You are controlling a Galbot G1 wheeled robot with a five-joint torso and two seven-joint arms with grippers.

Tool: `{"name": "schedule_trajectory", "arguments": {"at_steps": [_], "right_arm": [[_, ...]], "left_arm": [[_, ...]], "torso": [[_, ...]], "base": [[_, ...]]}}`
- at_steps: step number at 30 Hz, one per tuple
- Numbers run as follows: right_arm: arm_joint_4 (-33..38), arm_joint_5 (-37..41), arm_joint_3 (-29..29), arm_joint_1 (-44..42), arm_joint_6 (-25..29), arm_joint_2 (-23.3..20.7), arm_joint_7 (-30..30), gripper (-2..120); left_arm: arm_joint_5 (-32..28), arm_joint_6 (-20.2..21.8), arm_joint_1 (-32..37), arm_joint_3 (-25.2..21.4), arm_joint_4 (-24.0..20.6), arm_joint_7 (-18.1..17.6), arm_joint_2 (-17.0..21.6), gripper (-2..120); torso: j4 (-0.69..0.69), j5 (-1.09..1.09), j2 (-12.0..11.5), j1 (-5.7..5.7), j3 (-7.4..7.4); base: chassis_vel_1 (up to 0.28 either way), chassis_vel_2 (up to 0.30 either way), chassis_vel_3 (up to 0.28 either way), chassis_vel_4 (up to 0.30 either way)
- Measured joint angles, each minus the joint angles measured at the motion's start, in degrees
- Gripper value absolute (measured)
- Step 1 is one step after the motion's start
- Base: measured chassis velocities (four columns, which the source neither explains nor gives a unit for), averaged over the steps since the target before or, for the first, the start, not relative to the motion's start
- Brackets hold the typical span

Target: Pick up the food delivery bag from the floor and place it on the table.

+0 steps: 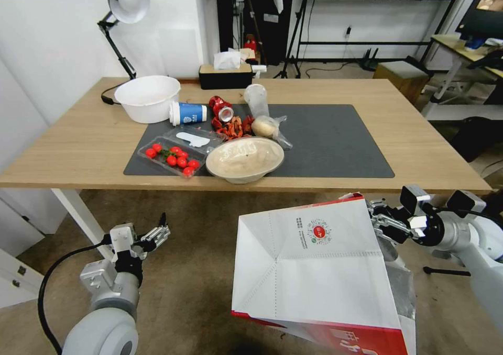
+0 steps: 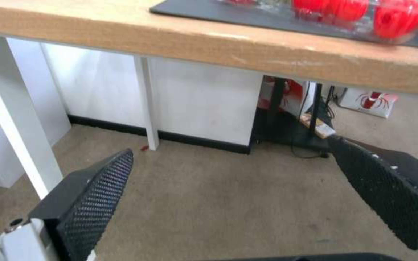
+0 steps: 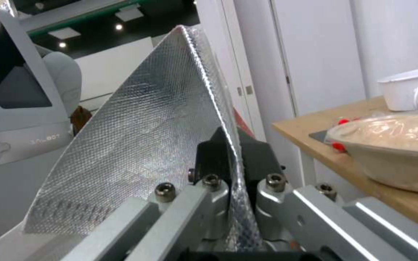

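wide wooden table ahead, cluttered with a dark mat, a white tub, a covered bowl and a tray of tomatoes. in front of it, lifted off the floor, white-and-red delivery bag, tilted, just below the table edge. right claw clamped tight on the bag's foil-lined rim. left claw low by the table leg, spread wide, holding nothing.

Light-wood table: grey mat, white bowl, tissue box.
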Motion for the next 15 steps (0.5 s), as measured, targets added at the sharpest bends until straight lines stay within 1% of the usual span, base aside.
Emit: {"name": "schedule_trajectory", "arguments": {"at_steps": [3, 8, 15], "right_arm": [[0.1, 0.0, 0.0, 0.0, 0.0, 0.0, 0.0, 0], [0.2, 0.0, 0.0, -0.2, 0.0, 0.0, 0.1, 0], [0.5, -0.1, 0.4, -0.5, 0.0, 0.4, 0.1, 0]], "left_arm": [[0.0, 0.0, 0.0, 0.0, 0.0, 0.0, 0.1, 100], [0.0, 0.0, 0.0, 0.0, 0.0, 0.0, 0.1, 100], [-0.1, 0.0, 0.2, 0.0, -0.3, 0.0, 0.2, 100]], "torso": [[0.0, 0.0, 1.0, 0.42, 0.58], [0.0, 0.0, 1.9, 0.82, 1.15], [0.0, 0.0, 4.2, 1.8, 2.46]], "base": [[0.0, 0.0, 0.0, 0.0], [0.0, 0.0, 0.0, 0.0], [0.0, 0.0, 0.0, 0.0]]}}
